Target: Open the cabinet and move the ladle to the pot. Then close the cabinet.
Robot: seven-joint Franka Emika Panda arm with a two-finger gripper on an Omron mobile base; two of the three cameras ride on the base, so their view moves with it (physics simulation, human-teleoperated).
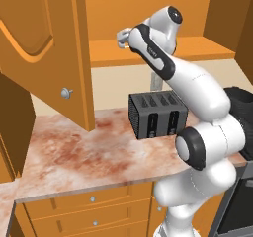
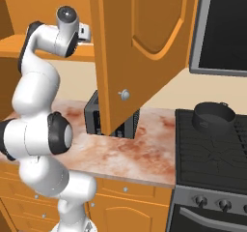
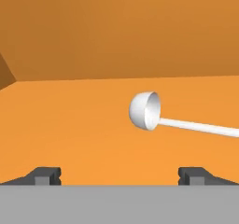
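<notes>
Ladle (image 3: 148, 112) lies on the cabinet (image 1: 148, 51) shelf, bowl to the left. My hand (image 3: 119, 174) is spread wide and empty, ready to close on it.

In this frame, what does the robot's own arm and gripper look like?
The arm is glossy white with rounded, tube-like links and dark grey-black bands and caps at the joints; one round dark cap sits at the top joint. No cables or markings are visible. The gripper ends in two small dark grey, blocky finger tips, seen in the hand view.
</notes>
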